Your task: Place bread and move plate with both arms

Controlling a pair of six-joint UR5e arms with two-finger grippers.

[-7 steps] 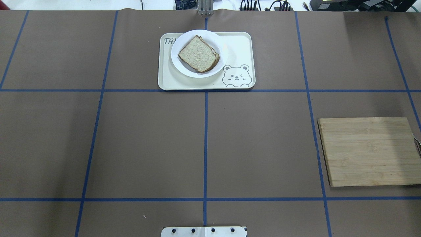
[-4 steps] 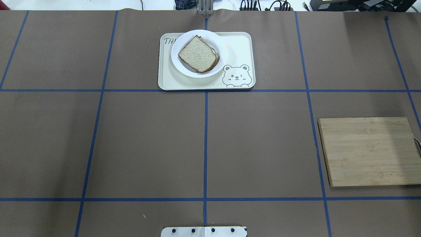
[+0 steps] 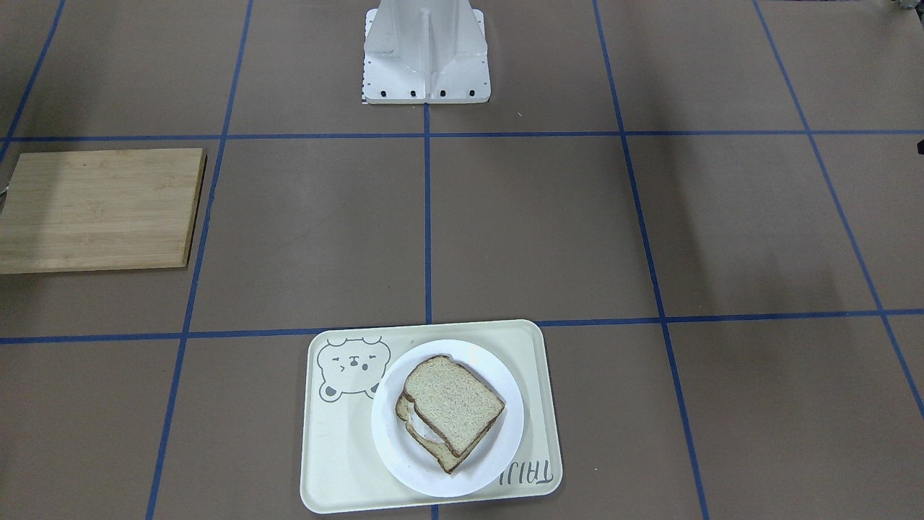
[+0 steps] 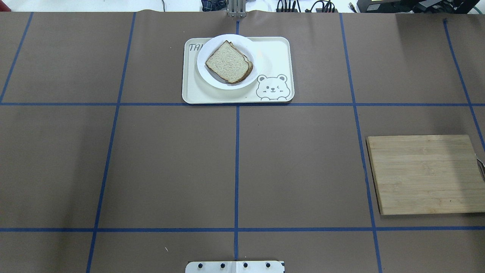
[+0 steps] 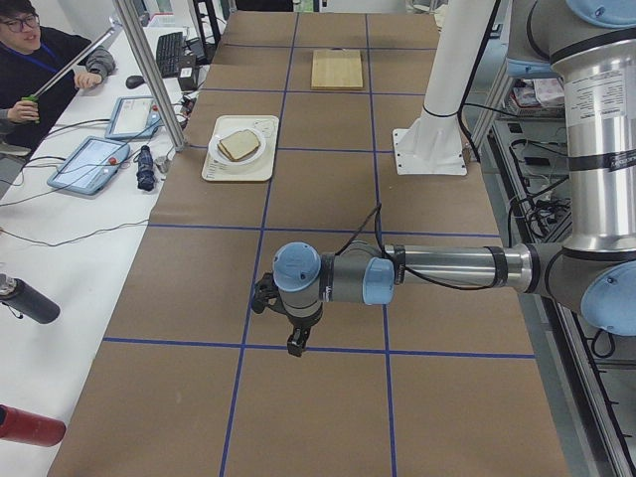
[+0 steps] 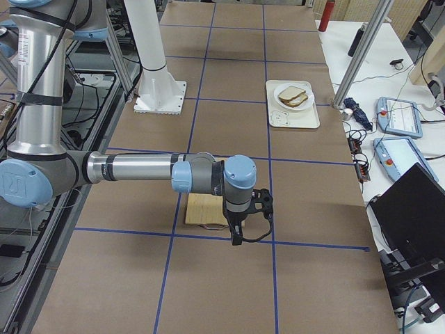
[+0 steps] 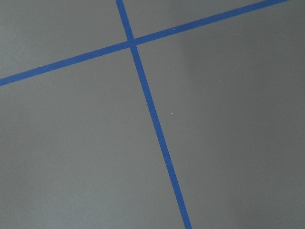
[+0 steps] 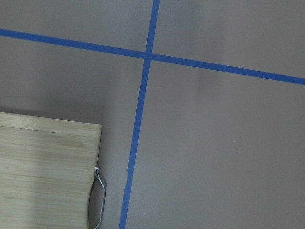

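Note:
The bread (image 4: 228,61) is a plain tan slice lying on top of a second slice on the white plate (image 4: 257,57), which rests on the bear tray (image 4: 276,49) at the far middle of the table. In the front-facing view the bread (image 3: 453,410) covers less than half of the plate (image 3: 498,455), and a bit of white shows under it. My left gripper (image 5: 291,336) hangs over bare table far from the tray and shows only in the exterior left view. My right gripper (image 6: 236,233) hangs by the wooden board and shows only in the exterior right view. I cannot tell whether either is open or shut.
A wooden cutting board (image 4: 424,174) with a metal handle (image 8: 97,198) lies at the table's right side. The robot's white base (image 3: 426,54) stands at the near middle. Blue tape lines grid the brown table. An operator (image 5: 40,60) sits beyond the far edge.

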